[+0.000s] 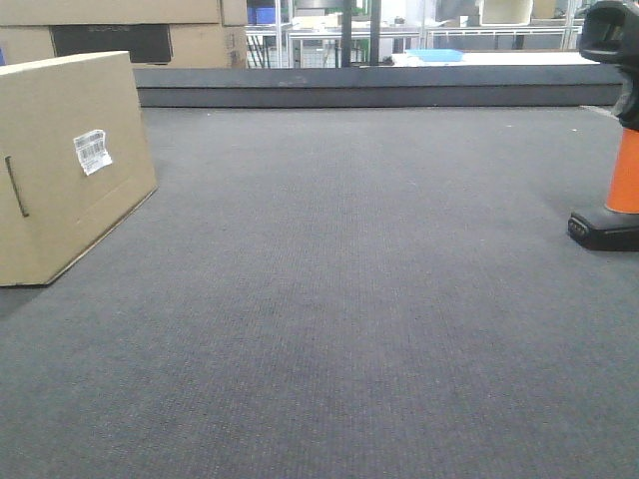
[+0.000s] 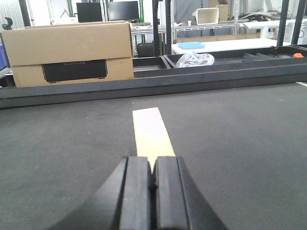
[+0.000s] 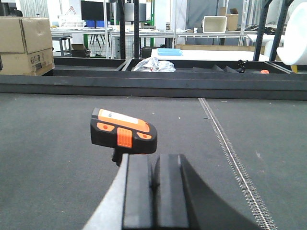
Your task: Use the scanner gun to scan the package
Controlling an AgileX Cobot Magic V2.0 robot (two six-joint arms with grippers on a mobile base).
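Dark grey carpeted table (image 1: 349, 299) with a raised black rim carries the package (image 1: 70, 165) at far left, barcode label (image 1: 92, 151) facing inward, and the scanner gun (image 1: 614, 130) upright at far right, well apart; both grippers, left (image 2: 152, 191) and right (image 3: 153, 196), jaws closed on nothing; stacked cartons (image 2: 72, 52) and shelving behind.
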